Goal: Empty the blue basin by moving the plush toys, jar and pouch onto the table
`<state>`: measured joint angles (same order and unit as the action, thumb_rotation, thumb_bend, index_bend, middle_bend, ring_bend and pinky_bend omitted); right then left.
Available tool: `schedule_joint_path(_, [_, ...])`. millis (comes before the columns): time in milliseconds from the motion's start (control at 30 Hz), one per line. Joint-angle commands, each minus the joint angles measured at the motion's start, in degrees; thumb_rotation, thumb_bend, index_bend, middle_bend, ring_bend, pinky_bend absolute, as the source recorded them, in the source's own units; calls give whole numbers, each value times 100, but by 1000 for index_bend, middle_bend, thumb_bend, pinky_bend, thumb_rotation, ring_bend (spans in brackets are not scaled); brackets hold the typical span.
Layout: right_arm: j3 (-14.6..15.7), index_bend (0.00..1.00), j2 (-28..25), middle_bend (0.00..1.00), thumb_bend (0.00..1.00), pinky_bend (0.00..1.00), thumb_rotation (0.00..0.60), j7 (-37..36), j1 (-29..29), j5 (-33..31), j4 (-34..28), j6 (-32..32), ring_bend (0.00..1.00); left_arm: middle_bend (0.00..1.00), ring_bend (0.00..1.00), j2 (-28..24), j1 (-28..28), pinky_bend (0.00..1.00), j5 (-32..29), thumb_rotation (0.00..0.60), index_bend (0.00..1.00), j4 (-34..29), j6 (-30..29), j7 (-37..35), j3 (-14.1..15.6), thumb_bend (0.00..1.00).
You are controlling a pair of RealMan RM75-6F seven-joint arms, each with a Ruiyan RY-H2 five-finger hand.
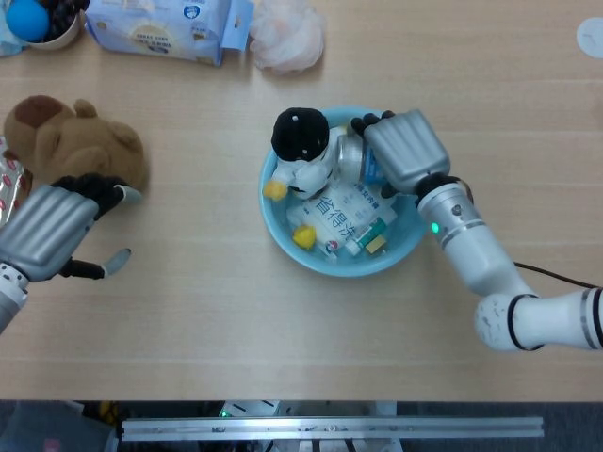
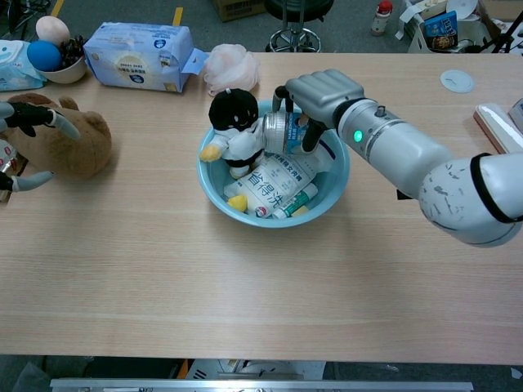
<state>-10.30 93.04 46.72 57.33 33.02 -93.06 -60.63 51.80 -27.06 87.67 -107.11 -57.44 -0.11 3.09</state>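
The blue basin (image 1: 283,247) (image 2: 274,220) stands mid-table. A black-and-white penguin plush (image 1: 300,141) (image 2: 231,122) leans against its left wall, above a white pouch (image 1: 341,209) (image 2: 270,178) with blue print. My right hand (image 1: 405,151) (image 2: 323,91) reaches in from the right and grips the jar (image 1: 349,158) (image 2: 282,131), which lies tipped on its side, lid toward the penguin. A brown plush (image 1: 75,141) (image 2: 78,145) lies on the table at far left. Just beside it my left hand (image 1: 47,226) (image 2: 29,122) hovers with fingers spread, holding nothing.
A blue tissue pack (image 1: 160,28) (image 2: 135,55), a pink bath puff (image 1: 287,38) (image 2: 229,67) and a bowl with a blue ball (image 1: 38,21) (image 2: 49,59) line the far edge. A small tube (image 1: 369,235) lies in the basin. A white disc (image 2: 456,79) sits far right.
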Motion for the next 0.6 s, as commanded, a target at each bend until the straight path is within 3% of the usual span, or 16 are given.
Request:
schedule_joint_path(33, [-109, 529, -580, 485, 371, 737, 600, -295, -174, 216, -541, -53, 492, 215, 185, -12, 6, 272, -16, 408, 221, -20, -14, 31, -17, 328])
schedule_joint_path(300, [20, 529, -1735, 485, 369, 737, 600, -791, -648, 603, -1038, -139, 492, 215, 185, -13, 44, 272, -15, 441, 221, -59, -56, 91, -26, 328])
schedule_joint_path(600, [519, 529, -1871, 485, 369, 737, 600, -968, -847, 738, -368, 384, 492, 215, 185, -37, 89, 272, 8, 476, 221, -139, -121, 155, -33, 328])
